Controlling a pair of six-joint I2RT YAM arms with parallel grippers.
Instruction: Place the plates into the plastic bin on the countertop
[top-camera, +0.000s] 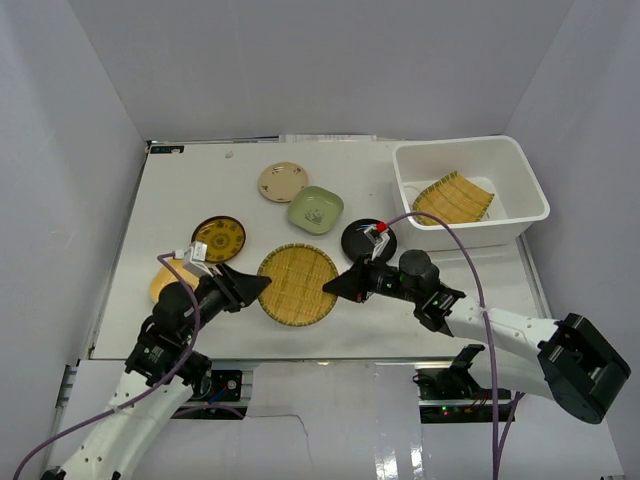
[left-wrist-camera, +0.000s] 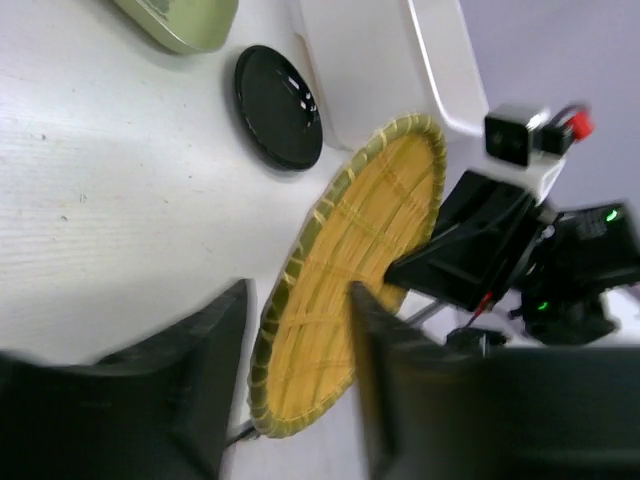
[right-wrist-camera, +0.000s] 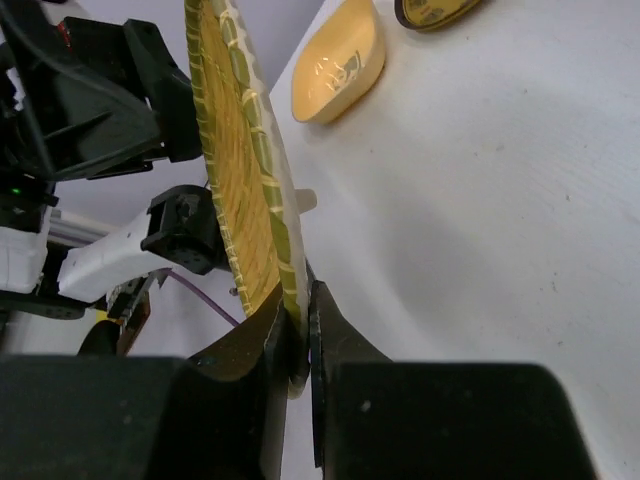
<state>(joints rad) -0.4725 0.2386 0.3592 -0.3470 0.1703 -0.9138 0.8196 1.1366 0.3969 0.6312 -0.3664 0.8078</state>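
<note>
Pale grey walls are noted on the left, right and far sides of the white countertop (top-camera: 180, 190). The plastic bin (top-camera: 532, 190) is located at the far right corner, and a rectangular bamboo tray (top-camera: 455, 198) is seen lying inside it.

The remaining plates are found outside the bin:
- A beige round plate (top-camera: 283, 181) is placed toward the middle of the far edge, with a pale green square plate (top-camera: 316, 208) just beside it.
- A glossy black plate (top-camera: 357, 238) lies between the green plate and the right arm and is partly covered by that arm.
- A dark plate with a yellow pattern (top-camera: 218, 238) is positioned toward the left edge.
- A yellow dish (top-camera: 168, 282) is seen near the left end of the near edge, partly hidden by the left arm.
- A round bamboo tray (top-camera: 297, 284) is found at the middle of the near edge, between the two grippers.

The right gripper (top-camera: 335, 285) is observed clamped onto the tray's right rim, its fingers (right-wrist-camera: 335, 350) drawn nearly together with the rim pinched between them. In the wrist views the tray appears tilted off the surface; how far it is raised cannot be determined.

The left gripper (top-camera: 258, 285) is recorded at the tray's left rim. Its fingers (left-wrist-camera: 190, 380) are spread well apart and nothing is gripped. Whether the rim is touched cannot be told.
</note>
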